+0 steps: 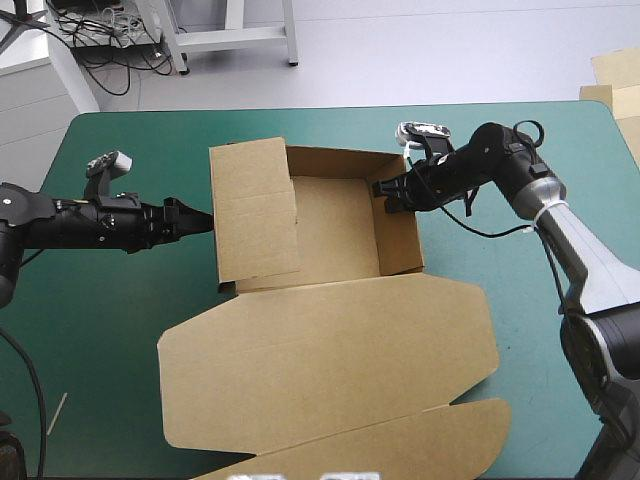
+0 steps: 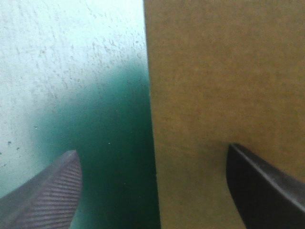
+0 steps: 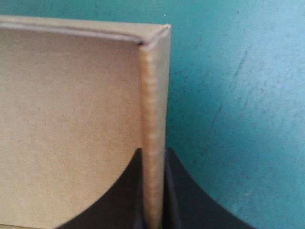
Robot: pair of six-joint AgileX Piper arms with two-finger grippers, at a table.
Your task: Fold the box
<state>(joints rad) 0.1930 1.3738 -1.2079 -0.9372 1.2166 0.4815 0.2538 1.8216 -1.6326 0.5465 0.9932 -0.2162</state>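
While the brown box [image 1: 330,350] lay at the middle of the worktop [image 1: 120,330], its tray stood open toward the far edge and its lid lay flat toward the near edge. One side panel [image 1: 255,215] was folded inward over the left part of the tray. The left gripper [image 1: 200,222] was raised at that panel's outer edge. In the left wrist view its black fingers [image 2: 47,195] stood wide apart, with the edge of the board between them and nothing clamped. The right gripper [image 1: 386,192] was at the tray's right wall [image 1: 402,240], near the far corner. In the right wrist view its fingers [image 3: 124,200] were all but closed on the top edge of that wall, one on each face, with the teal-green cover [image 3: 238,95] beside it.
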